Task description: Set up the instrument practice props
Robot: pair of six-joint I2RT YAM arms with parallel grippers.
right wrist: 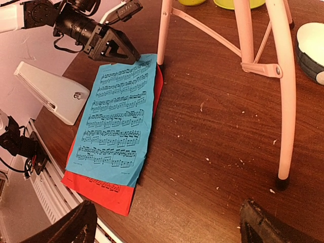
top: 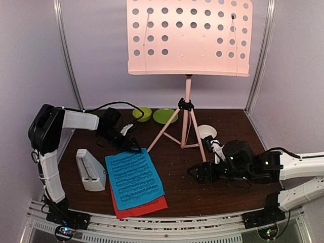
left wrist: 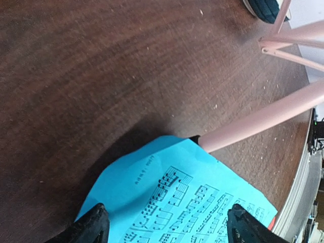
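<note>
The pale pink perforated music stand (top: 188, 36) rises at the back on tripod legs (top: 184, 126). A blue sheet-music page (top: 134, 177) lies on a red page (top: 144, 207) at the front left of the table. The white pyramid metronome (top: 91, 169) lies left of the pages. My left gripper (top: 132, 144) is low over the blue page's far edge, and its open jaws straddle the blue page (left wrist: 177, 202) beside a pink leg (left wrist: 263, 119). My right gripper (top: 195, 172) stands open over bare wood right of the pages, with nothing between its fingers (right wrist: 268, 225).
A green bowl (top: 143, 113) and a green plate (top: 165, 116) sit at the back behind the tripod. A small white bowl (top: 206, 131) with a dark rim stands just right of the legs. Pale lavender walls enclose the table on three sides.
</note>
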